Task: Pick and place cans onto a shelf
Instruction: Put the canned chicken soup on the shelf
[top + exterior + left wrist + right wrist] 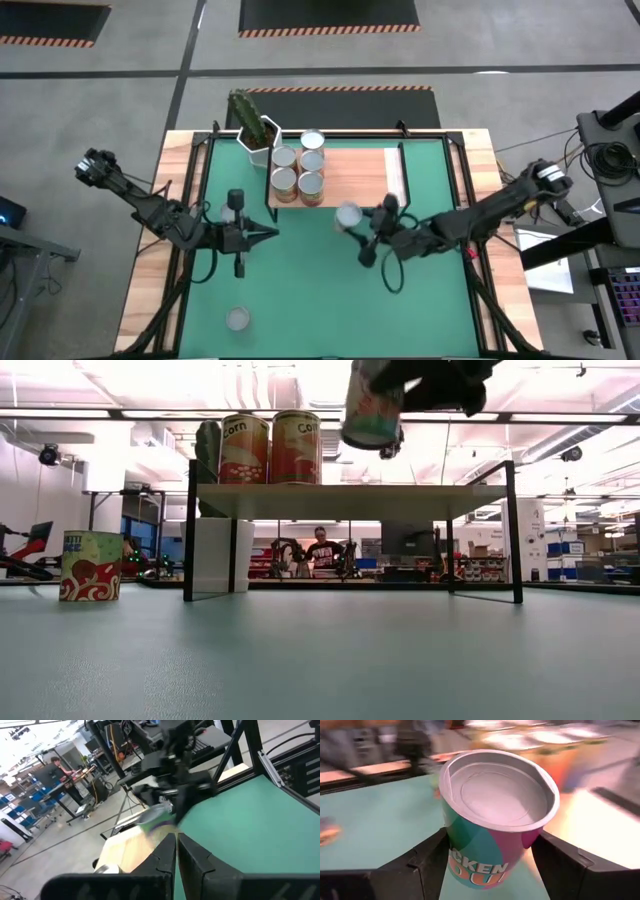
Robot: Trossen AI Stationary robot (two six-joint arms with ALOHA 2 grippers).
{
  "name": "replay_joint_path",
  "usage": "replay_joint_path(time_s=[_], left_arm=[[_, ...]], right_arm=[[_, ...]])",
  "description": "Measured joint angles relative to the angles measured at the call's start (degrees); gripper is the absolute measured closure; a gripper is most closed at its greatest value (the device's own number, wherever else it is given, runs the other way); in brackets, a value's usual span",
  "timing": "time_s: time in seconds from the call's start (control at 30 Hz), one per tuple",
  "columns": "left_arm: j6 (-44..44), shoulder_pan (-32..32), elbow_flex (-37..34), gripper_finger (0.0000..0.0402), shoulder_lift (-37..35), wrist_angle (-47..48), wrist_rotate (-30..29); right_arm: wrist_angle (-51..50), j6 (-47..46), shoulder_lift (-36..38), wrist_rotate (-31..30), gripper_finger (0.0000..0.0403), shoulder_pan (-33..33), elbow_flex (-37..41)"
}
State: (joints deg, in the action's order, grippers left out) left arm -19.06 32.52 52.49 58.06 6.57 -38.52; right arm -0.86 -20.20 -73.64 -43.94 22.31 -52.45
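My right gripper [354,220] is shut on a can [495,815] with a silvery top and teal-and-pink sides. It holds the can in the air by the near edge of the shelf [350,180]. In the low view this can [372,405] hangs higher than the shelf's plank top [350,500]. Several cans [298,165] stand upright on the shelf's left end. Another can [237,318] stands on the green mat near the front left. My left gripper [272,235] hovers shut over the mat, left of centre, touching nothing. My right gripper pinches the can's side wall [454,851] between its two fingers [425,865], one on each opposite side, below the rim. The fingers come nearly level from the table's right side. The can is lifted clear of mat and shelf, top up, slightly tilted.
A white hexagonal pot with a cactus [255,125] stands at the shelf's far left corner. The right half of the plank [365,175] is bare. Black frame rails [190,230] run along the mat's sides. A person [322,550] sits in the room beyond the table.
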Motion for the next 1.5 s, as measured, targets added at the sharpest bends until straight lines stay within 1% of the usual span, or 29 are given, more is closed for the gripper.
replay_joint_path(time_s=[0.1,0.27,0.4,0.53,0.63,0.9,1.07,1.17,1.3,1.5], left_arm=[[-0.99,-0.01,0.00,0.0402,0.00,0.00,0.00],[-1.04,0.00,0.00,0.0402,0.00,-0.03,0.00],[-0.88,0.00,0.00,0.0402,0.00,0.03,0.00],[-0.70,-0.01,0.00,0.0402,0.00,0.55,0.00],[-0.60,0.01,0.00,0.0402,0.00,0.86,0.00],[-0.38,0.01,0.00,0.0402,0.00,0.98,0.00],[-0.36,0.01,0.00,0.0402,-0.01,1.03,0.00],[-0.36,0.01,0.00,0.0402,-0.02,1.09,0.02],[-0.36,0.01,0.00,0.0402,-0.02,1.20,0.02],[-0.36,0.01,0.00,0.0402,-0.02,1.20,0.02]], right_arm=[[-2.97,0.68,2.41,-1.66,0.0156,-3.37,0.02],[-2.94,7.25,3.37,0.11,0.0156,-12.69,-0.42],[-2.88,10.37,2.92,4.19,0.0156,-20.62,-0.42],[-0.90,11.04,2.12,9.78,0.0156,-25.14,-0.40],[1.95,12.41,1.10,10.88,0.0156,-26.25,-0.39],[2.97,13.69,-0.52,10.96,0.0156,-27.02,-0.39],[3.43,13.71,-2.84,10.92,0.0156,-26.98,-0.39],[4.10,13.76,-3.57,10.78,0.0156,-27.02,-0.39],[4.18,13.81,-4.14,9.07,0.0156,-26.97,-0.39],[4.15,13.61,-4.21,8.85,0.0156,-27.02,-0.39]])
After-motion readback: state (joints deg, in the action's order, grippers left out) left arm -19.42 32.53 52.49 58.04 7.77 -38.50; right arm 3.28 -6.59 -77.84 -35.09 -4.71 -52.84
